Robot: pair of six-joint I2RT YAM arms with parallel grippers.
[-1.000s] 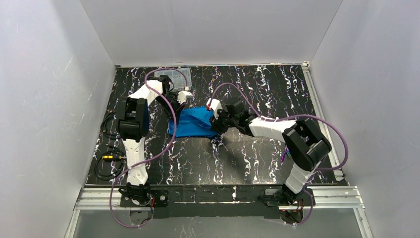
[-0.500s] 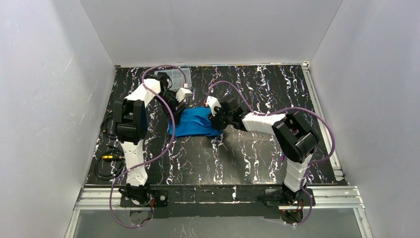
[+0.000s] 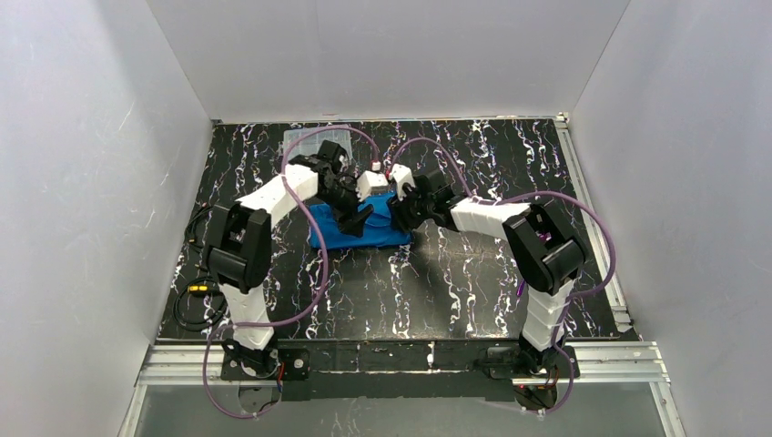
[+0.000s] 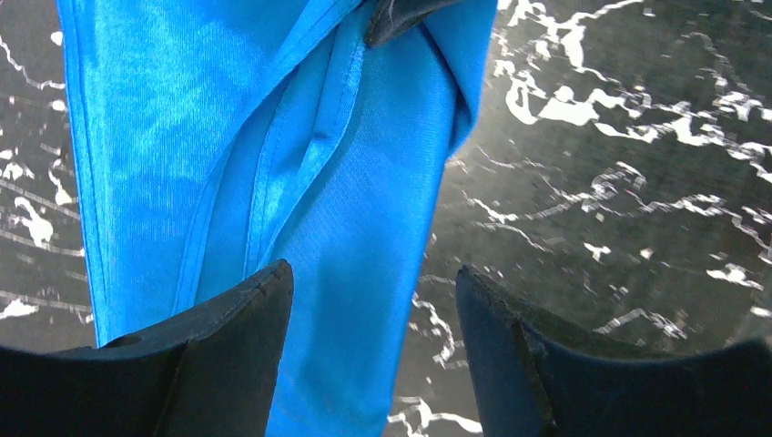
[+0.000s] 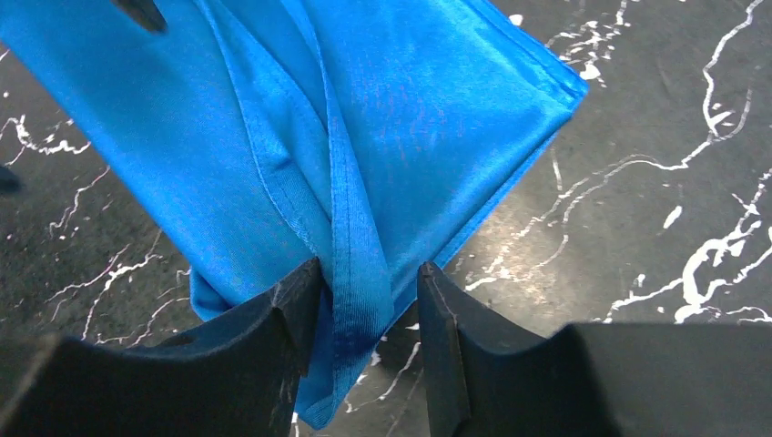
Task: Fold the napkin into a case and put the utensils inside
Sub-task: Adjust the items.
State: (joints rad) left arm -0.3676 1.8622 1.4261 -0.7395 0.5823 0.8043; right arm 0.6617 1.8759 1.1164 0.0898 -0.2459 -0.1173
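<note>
Left pincer (image 3: 360,220) and right pincer (image 3: 401,213) faced each other from above, tips close together over the blue napkin (image 3: 339,233). The folded napkin lay flat on the counter (image 3: 473,291), a black surface veined with white, and stretched away to the right of the left pincer. Beyond that pincer, near the back edge, sat a clear box (image 3: 314,138). Plain white walls (image 3: 382,55) closed the counter in on three sides. A metal rail (image 3: 391,360) ran along the near edge, and black cords (image 3: 196,293) lay coiled far out on the left pincer's side.

From the left wrist, the left pincer (image 4: 373,273) stood wide and held nothing. One finger hung over the napkin (image 4: 182,118); the other hung over bare counter (image 4: 637,182). Folds ran lengthwise ahead of it, and a dark tip (image 4: 401,14) touched the cloth at the far end.

From the right wrist, the right pincer (image 5: 369,269) stood narrow, its jaws apart on either side of a hemmed fold of the napkin (image 5: 410,100) without pinching it. Marbled counter (image 5: 655,137) showed to its right.
</note>
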